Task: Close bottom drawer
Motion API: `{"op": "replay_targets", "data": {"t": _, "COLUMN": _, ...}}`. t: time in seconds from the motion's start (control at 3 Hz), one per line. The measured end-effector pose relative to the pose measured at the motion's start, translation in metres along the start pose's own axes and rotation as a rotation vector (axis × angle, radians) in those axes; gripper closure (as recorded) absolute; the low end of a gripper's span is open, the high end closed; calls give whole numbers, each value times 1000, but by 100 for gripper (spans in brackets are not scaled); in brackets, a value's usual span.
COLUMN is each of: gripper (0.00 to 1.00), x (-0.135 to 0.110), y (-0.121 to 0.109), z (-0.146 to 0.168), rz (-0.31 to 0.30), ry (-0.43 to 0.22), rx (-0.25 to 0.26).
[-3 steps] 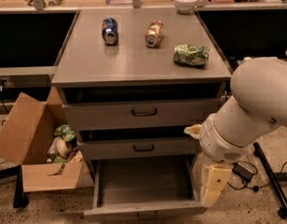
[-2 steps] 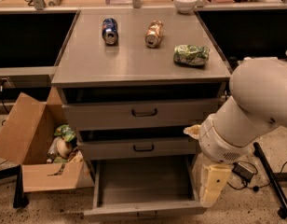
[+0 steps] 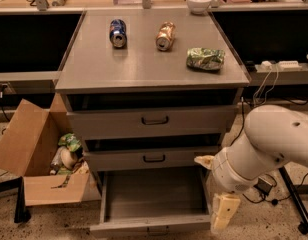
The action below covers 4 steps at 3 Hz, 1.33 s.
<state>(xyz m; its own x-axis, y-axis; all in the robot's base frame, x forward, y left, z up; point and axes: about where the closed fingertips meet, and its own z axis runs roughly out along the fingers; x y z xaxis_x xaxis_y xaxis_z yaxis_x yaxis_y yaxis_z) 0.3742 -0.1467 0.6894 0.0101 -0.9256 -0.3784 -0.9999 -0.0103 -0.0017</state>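
Tool [image 3: 225, 213], at five o'clock, has sunk lower with its white arm — now just beside the front right corner of the bottom drawer [image 3: 149, 227], which remains pulled out at six o'clock. Tool's spread: fully open. Closing push likely imminent.

bottom drawer [image 3: 154, 198] | grey, pulled out | end effector [image 3: 221, 215] beside right-front corner

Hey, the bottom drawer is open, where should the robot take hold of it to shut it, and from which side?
Take the bottom drawer at its front panel, near the centre handle, coming from the front. The drawer is pulled well out and the panel faces forward, so a straight push should slide it in. The claw hangs by its right front corner.
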Motion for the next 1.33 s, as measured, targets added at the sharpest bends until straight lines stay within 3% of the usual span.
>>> {"op": "replay_targets", "data": {"t": 0.67, "gripper": 0, "x": 47, "y": -2, "z": 121, "rz": -19, "ry": -221, "rx": -80}}
{"op": "replay_targets", "data": {"t": 1.0, "gripper": 0, "x": 65, "y": 0, "z": 177, "rz": 13, "ry": -298, "rx": -130}}
{"op": "replay_targets", "data": {"t": 1.33, "gripper": 0, "x": 68, "y": 8, "z": 199, "rz": 31, "ry": -329, "rx": -166}}
